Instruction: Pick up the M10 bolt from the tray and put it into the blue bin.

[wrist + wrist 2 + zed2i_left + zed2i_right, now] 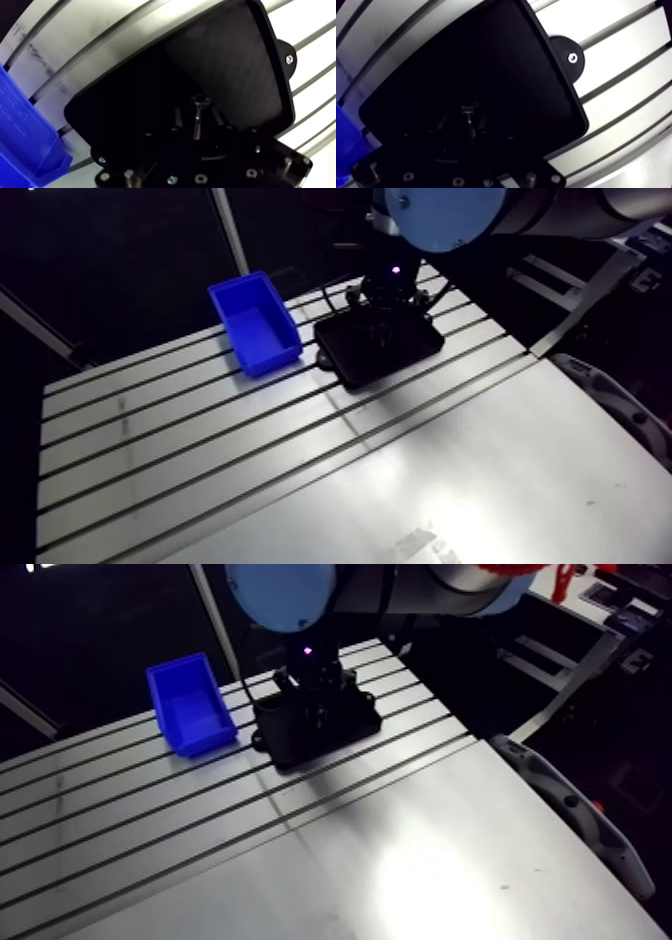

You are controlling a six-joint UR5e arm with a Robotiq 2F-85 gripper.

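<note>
Arm's gripper [385,326] low over black plastic tray [240,65], dark steel M10 bolt [199,107] beneath; grip state unreadable. Should centre on shank, then close; blue plastic bin [255,323] sits left.

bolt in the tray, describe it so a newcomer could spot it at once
On the slotted aluminium table, beside the blue bin, sits a black tray. The bolt lies on the tray's floor in the wrist view. It has a round head on a slim shank, unlike the small screw fixed in the tray's side tab.
</note>
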